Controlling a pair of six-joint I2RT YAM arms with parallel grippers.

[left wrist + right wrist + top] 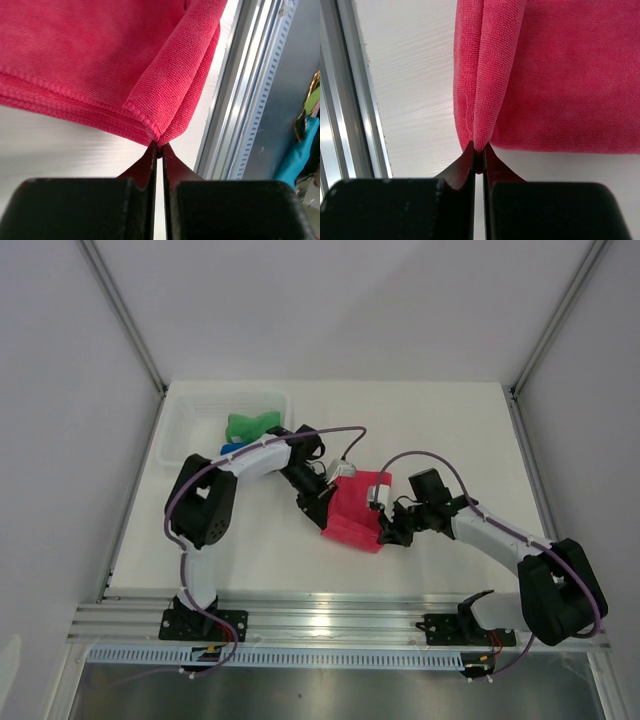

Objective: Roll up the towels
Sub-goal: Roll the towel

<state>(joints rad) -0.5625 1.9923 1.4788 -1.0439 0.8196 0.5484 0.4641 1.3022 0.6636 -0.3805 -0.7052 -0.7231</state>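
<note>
Table (440, 430), pink towel (100, 60) in left gripper (159, 148)

The pink soft cloth towel (355, 512) lies folded near the middle of the white counter (440, 430), with the left fingers (145, 167) closed on its left edge and the right fingers (462, 167) closed on its near right corner. The rectangular white plastic basket (185, 430) sits at the far left corner, well apart from it. The green cloth towel (250, 425) lies at the basket's right end, and the royal blue cloth towel (231, 449) just near of it, partly behind the left arm (255, 458).
</note>
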